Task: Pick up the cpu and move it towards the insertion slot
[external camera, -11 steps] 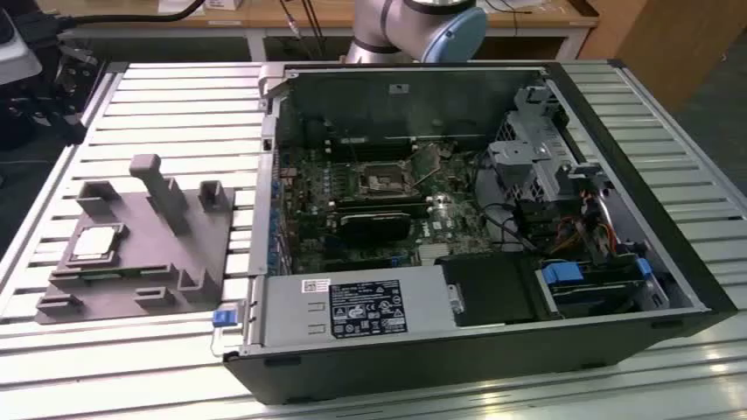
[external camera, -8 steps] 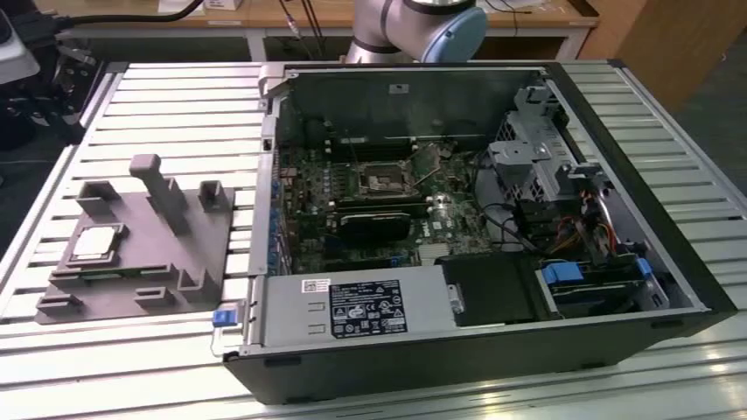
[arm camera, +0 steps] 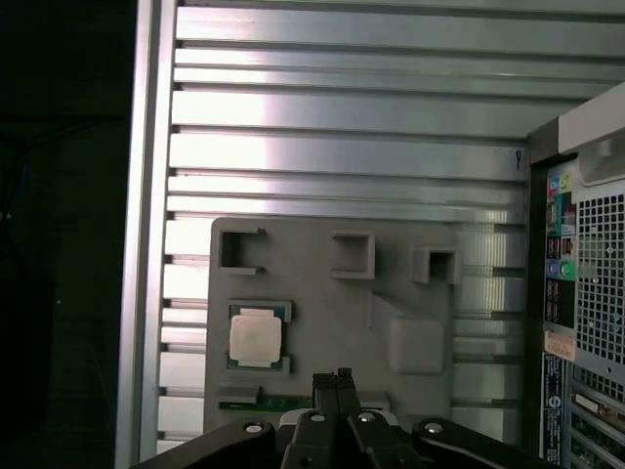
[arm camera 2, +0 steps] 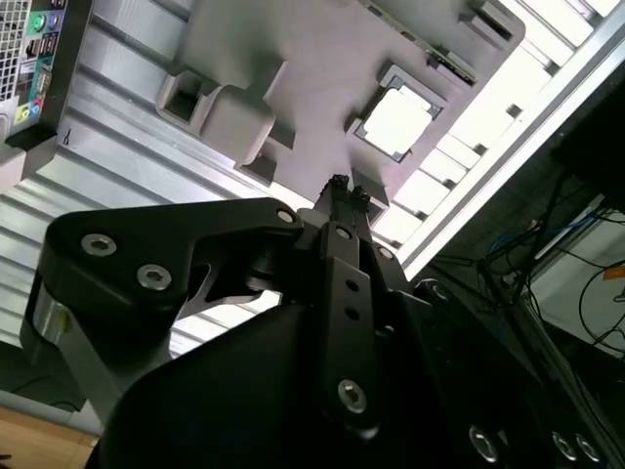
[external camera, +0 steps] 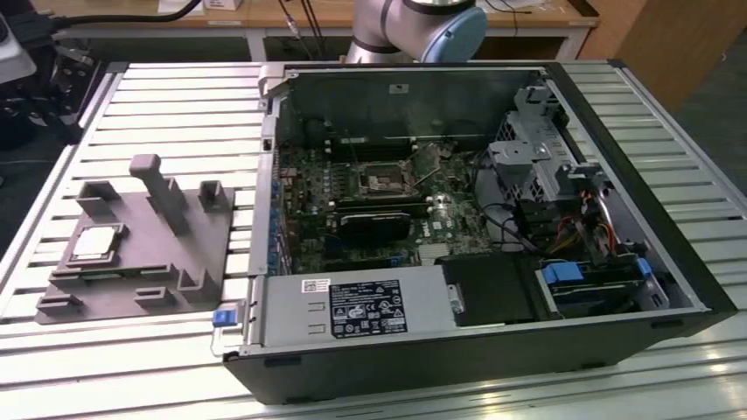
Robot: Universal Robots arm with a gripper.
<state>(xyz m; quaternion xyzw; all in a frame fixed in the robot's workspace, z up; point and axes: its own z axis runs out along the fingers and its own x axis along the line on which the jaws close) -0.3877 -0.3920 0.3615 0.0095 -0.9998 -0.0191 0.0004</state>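
The cpu (external camera: 96, 243) lies flat in a recess of the grey fixture (external camera: 129, 273) on the slatted desk (external camera: 152, 96). The gripper (arm camera: 332, 379), fingers together and empty, hangs above the fixture, apart from the cpu. The insertion slot (external camera: 382, 181) sits inside the open computer case (external camera: 467, 367)

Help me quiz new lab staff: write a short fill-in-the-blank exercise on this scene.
1. The cpu lies on the ____ plastic fixture.
2. The insertion slot, inside the open computer case, is ____.
3. The gripper is shut and holds ____.
Missing words: grey; empty; nothing.
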